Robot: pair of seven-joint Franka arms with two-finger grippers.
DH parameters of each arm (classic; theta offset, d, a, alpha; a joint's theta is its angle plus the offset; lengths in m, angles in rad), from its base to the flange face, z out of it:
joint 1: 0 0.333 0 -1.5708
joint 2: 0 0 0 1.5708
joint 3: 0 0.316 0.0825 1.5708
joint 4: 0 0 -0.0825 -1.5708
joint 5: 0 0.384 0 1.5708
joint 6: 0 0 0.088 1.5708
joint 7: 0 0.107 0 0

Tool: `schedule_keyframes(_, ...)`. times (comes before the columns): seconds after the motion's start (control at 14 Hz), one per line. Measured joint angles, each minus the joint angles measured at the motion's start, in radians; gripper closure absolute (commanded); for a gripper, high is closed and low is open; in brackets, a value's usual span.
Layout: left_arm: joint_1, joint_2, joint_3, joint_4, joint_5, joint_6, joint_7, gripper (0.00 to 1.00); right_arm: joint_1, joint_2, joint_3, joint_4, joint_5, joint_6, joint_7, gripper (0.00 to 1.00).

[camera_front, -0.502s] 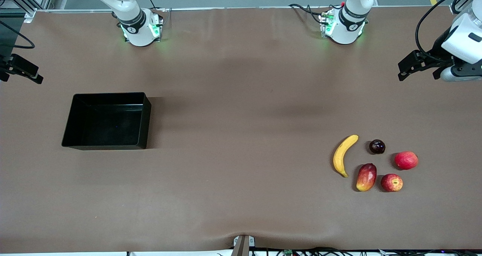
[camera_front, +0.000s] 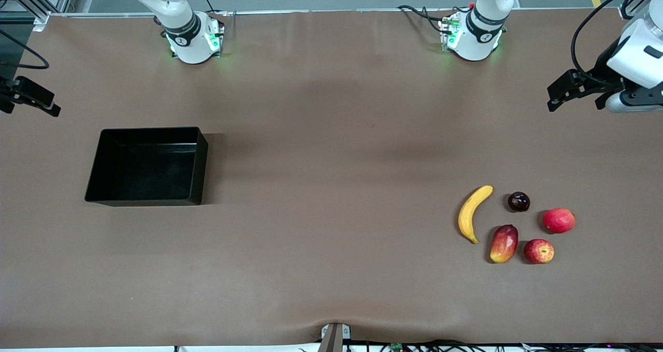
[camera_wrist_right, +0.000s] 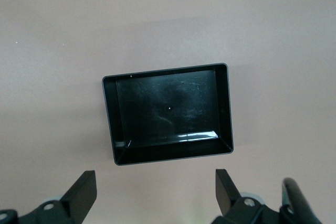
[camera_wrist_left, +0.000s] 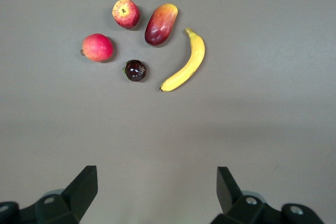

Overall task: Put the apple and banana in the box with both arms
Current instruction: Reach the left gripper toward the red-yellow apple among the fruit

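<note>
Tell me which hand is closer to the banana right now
Left. The left hand hangs open over bare table at the left arm's end, where the banana lies. The right hand is open at the right arm's end, by the box.

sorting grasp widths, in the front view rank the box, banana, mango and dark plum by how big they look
1. The shallow glossy black plastic box, by far the largest.
2. The long curved yellow banana.
3. The oblong red-yellow mango.
4. The small dark round plum, smallest.
All lie on the table at much the same range, so the order looks safe.
</note>
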Motion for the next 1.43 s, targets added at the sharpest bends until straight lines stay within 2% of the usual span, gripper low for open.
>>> schedule_keyframes(0.36, 0.017, 0.074, 0.002, 0.006, 0.000, 0.068, 0.021, 0.00, 0.010, 0.075, 0.006, 0.000, 0.000, 0.009, -0.001, 0.00)
schedule_keyframes(0.64, 0.036, 0.200, 0.006, 0.008, 0.000, 0.219, 0.082, 0.00, 0.007, 0.200, 0.005, 0.001, -0.003, 0.041, -0.005, 0.00)
schedule_keyframes(0.79, 0.045, 0.262, 0.007, 0.011, 0.036, 0.302, 0.126, 0.00, 0.001, 0.246, 0.001, 0.016, -0.010, 0.064, -0.038, 0.00)
schedule_keyframes(1.0, 0.047, 0.360, 0.007, 0.026, 0.085, 0.396, 0.185, 0.00, -0.006, 0.275, -0.002, 0.049, -0.021, 0.077, -0.087, 0.00)
schedule_keyframes(1.43, 0.098, 0.567, 0.009, 0.091, 0.086, 0.594, 0.400, 0.00, -0.076, 0.382, -0.004, 0.037, -0.022, 0.112, -0.128, 0.00)
